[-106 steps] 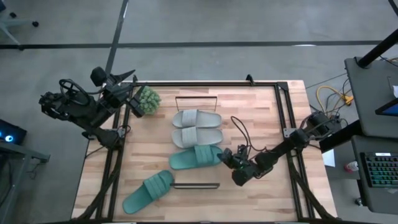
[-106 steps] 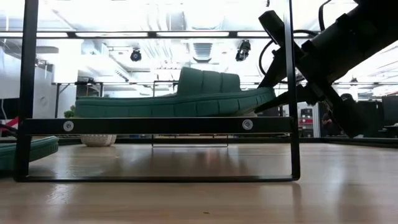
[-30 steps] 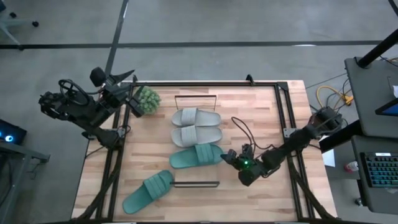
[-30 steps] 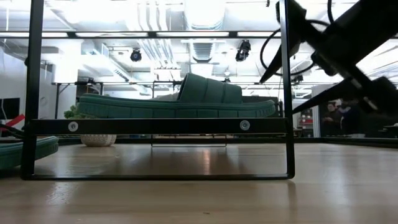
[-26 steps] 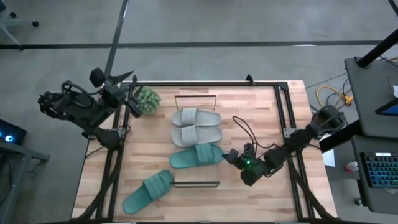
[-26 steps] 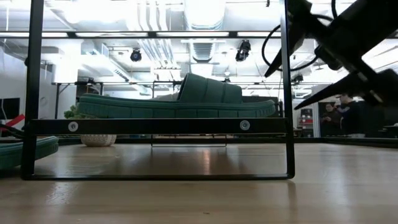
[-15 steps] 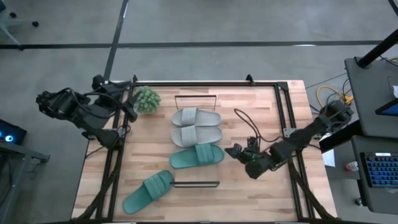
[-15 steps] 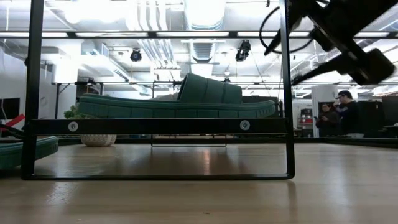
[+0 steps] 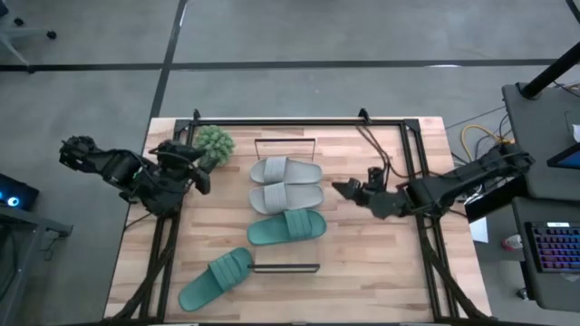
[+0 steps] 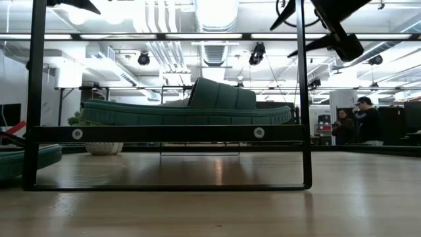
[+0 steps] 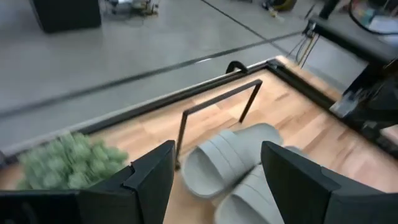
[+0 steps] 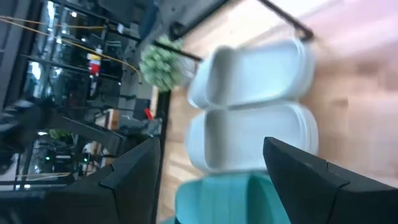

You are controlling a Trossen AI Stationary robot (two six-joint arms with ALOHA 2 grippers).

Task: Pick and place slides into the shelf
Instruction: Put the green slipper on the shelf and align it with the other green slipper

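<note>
The two light grey slides [image 9: 286,170] [image 9: 286,197] and one teal slide [image 9: 286,227] lie side by side on their soles on the shelf, between its black end frames [image 9: 285,269]. The low view shows that teal slide [image 10: 187,108] flat on the shelf, above the near end frame [image 10: 168,132]. A second teal slide [image 9: 216,279] lies on the table at the near left. My right gripper [image 9: 349,190] hovers open, raised, right of the grey pair [image 12: 255,112]. My left gripper [image 9: 195,170] is open at the table's left edge, facing the grey slides [image 11: 236,155].
A small green potted plant [image 9: 214,143] stands at the far left, close to my left gripper. Black frame posts [image 9: 412,181] run along the table's edges. Bare wood lies right of the shelf and at the near right. People stand in the room beyond [image 10: 362,122].
My right gripper has risen and drawn away from the teal slide on the shelf, toward the far edge, and has opened. My left gripper has sunk at the table's left edge and rolled about its own axis. The slides have stayed put.
</note>
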